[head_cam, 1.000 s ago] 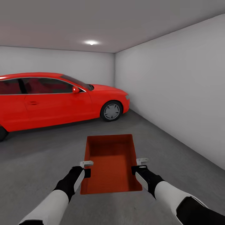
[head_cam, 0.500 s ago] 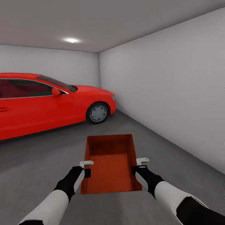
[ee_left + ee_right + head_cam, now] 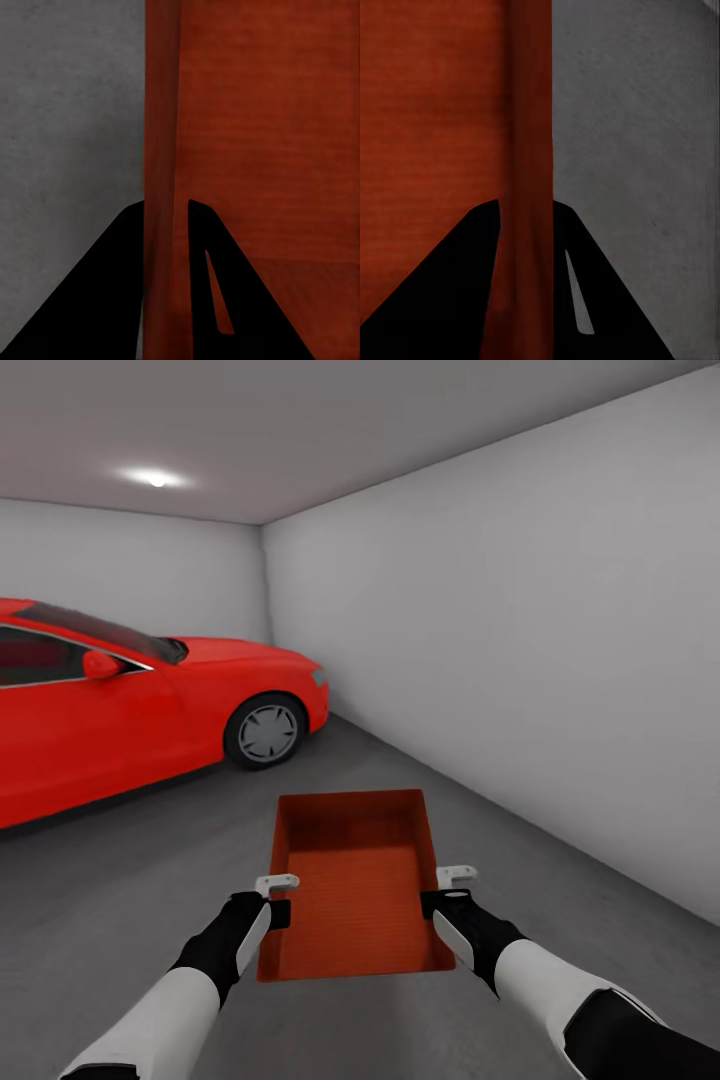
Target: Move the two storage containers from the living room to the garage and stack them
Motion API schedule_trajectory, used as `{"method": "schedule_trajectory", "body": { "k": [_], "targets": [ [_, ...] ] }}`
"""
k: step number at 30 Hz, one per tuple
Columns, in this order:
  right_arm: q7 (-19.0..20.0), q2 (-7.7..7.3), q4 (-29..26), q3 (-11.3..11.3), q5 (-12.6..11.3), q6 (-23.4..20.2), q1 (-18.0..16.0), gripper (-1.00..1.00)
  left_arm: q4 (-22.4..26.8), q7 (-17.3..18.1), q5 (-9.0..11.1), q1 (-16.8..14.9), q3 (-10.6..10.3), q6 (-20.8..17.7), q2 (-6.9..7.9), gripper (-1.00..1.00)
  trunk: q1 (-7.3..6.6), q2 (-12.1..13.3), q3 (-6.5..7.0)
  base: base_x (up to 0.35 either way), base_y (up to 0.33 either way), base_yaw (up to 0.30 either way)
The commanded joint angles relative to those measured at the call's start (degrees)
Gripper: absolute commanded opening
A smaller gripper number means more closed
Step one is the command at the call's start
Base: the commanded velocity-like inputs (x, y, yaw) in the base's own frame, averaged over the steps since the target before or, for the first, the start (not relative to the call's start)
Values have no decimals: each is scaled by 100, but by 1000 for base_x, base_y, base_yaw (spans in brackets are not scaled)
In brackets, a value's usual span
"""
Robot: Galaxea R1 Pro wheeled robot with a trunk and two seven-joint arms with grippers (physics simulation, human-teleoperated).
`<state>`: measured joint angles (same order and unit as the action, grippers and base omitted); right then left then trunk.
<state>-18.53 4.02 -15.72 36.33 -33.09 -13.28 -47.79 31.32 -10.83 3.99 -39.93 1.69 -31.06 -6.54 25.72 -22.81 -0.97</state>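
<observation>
A red-orange container (image 3: 352,880) is held level between both arms, above the grey floor (image 3: 150,860) of the garage; its left wall is clamped by the left gripper (image 3: 279,900), its right wall by the right gripper (image 3: 446,892); in the left wrist view the wall (image 3: 163,187) is seen pinched between two dark fingers (image 3: 112,292), and in the right wrist view the wall (image 3: 526,180) is likewise gripped between fingers (image 3: 457,277); a red car (image 3: 130,710) is parked far left; a white wall (image 3: 520,640) runs along the right.
</observation>
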Motion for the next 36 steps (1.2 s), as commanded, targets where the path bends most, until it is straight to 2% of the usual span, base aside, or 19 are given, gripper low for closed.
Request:
{"method": "schedule_trajectory", "body": {
  "k": [1,36],
  "targets": [
    [-203,-51,-21,-121,179,-43,-11,-100,6,-59,-109,3,42,-58,4,-100,7,-11,-10,322,0,-285],
    [-201,-56,-19,-124,180,-43,-11,-100,17,-59,-109,3,42,-58,4,-100,7,-11,-10,322,0,-285]
  ]
}}
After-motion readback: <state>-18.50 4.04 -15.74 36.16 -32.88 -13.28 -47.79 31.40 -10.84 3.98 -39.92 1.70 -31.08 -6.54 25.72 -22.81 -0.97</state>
